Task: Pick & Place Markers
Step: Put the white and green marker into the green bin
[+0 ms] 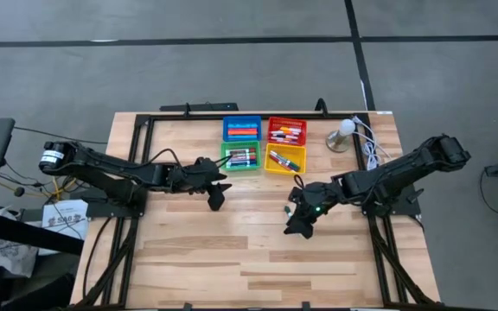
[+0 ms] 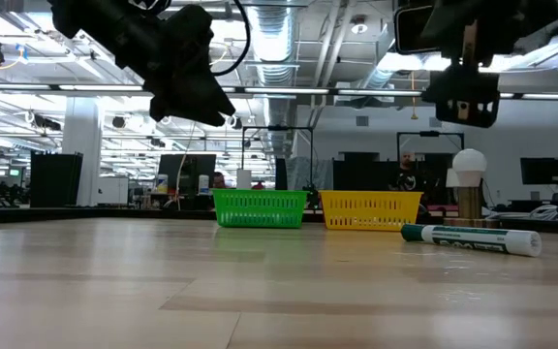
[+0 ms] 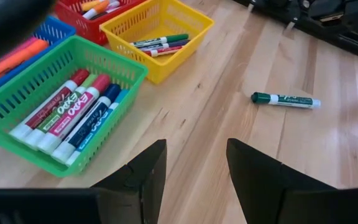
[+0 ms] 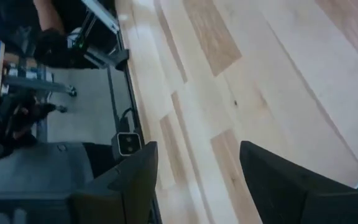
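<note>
Both pairs of jaws stood spread with nothing between them. The right gripper point(image 1: 297, 226) hung above the table's point(image 1: 258, 276) middle, right of centre, and the left gripper point(image 1: 216, 200) hovered just near of the green bin point(image 1: 241, 159), its fingers point(image 3: 138, 177) parted over bare wood. One green-capped marker point(image 3: 285, 100) lay loose on the table, flat on its side; in the low view it point(image 2: 471, 238) rested right of the yellow bin point(image 2: 371, 209), its long axis running roughly left to right. In the overhead picture it poked out under or right beside the right gripper; a sliver of teal at the edge of the right wrist's picture may have been it, though I could not be sure. By my reckoning the right arm was much the nearer, and its jaws would have needed to straddle the barrel across its length. The other markers already lay in the bins: several side by side in the green one, a few in the yellow, more in the red bin point(image 1: 286, 130) and blue bin point(image 1: 242, 128) beyond. A small lamp point(image 1: 344, 134) stood at the far right.
</note>
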You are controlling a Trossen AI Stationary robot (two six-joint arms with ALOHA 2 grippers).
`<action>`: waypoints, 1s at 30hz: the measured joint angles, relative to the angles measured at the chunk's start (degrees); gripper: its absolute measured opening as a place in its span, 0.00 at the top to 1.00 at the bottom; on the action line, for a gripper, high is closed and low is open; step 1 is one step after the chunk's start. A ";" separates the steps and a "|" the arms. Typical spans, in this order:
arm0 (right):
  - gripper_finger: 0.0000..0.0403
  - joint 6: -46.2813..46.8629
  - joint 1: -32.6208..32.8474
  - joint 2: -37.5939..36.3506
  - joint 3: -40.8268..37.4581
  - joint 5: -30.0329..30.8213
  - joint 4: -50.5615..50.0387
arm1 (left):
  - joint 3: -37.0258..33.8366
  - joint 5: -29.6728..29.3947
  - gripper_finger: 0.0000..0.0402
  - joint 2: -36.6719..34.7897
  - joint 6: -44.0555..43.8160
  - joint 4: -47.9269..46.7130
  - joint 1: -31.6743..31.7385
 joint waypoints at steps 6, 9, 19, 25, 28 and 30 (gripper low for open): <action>0.46 3.73 0.44 -0.11 0.19 8.07 -6.24 | 0.00 0.00 0.58 0.00 0.02 0.11 0.00; 0.46 5.66 2.12 0.70 2.76 13.98 -16.89 | 0.00 0.02 0.58 0.00 0.02 0.11 -0.01; 0.46 8.44 4.62 11.48 13.71 18.16 -33.48 | 0.00 0.02 0.58 0.00 0.02 0.24 0.00; 0.46 8.74 4.59 20.45 17.81 17.68 -40.56 | 0.00 0.02 0.58 0.00 0.02 0.56 0.00; 0.46 8.73 4.59 21.71 18.86 18.85 -40.39 | 0.00 0.02 0.58 0.00 0.02 0.65 0.00; 0.46 8.78 4.59 21.70 19.04 19.06 -40.41 | 0.00 0.02 0.58 0.00 0.02 0.80 0.00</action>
